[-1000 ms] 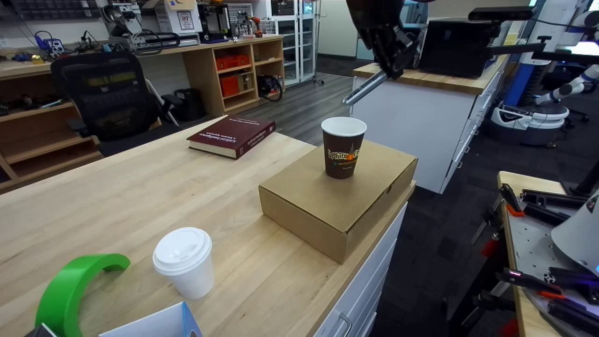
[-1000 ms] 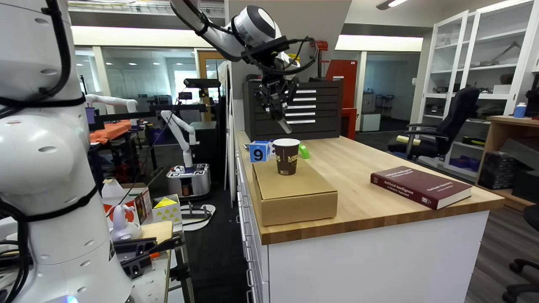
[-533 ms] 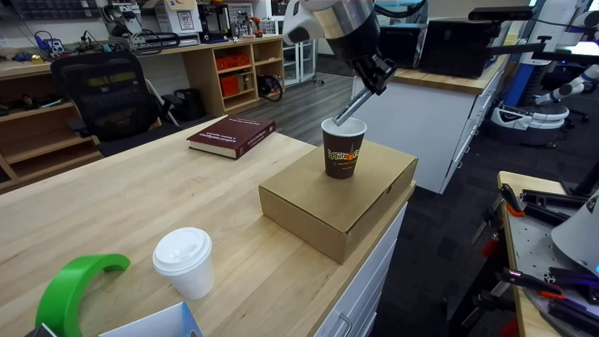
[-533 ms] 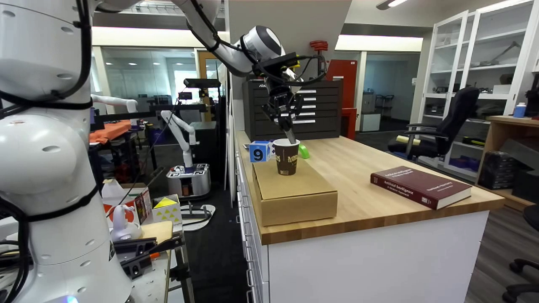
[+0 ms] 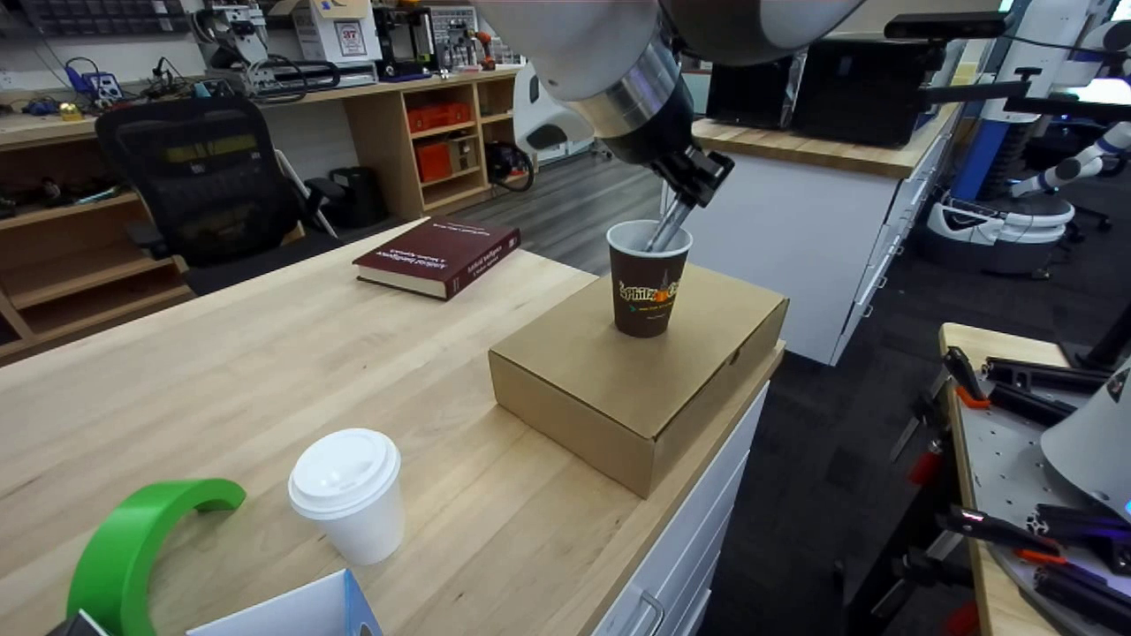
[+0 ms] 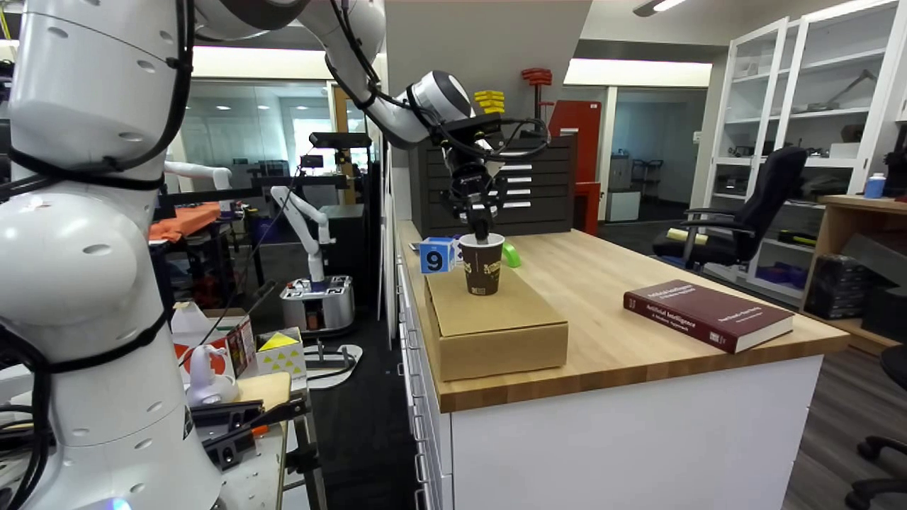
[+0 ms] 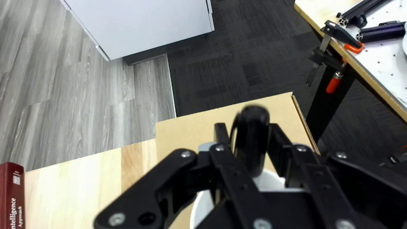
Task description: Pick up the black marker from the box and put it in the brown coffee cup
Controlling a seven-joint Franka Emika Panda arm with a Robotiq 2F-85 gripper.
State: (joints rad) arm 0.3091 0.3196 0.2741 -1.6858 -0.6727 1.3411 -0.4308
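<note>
Robotics lab: background robot arm (image 6: pixel 298 216), tool chest (image 6: pixel 542 198), perhaps 3D printer (image 5: pixel 406 44).

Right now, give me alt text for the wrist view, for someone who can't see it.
The gripper holds a black marker, its lower end inside a white-rimmed cup on a cardboard box. A dark red book shows at far left; gray floor and dark carpet lie beyond.
</note>
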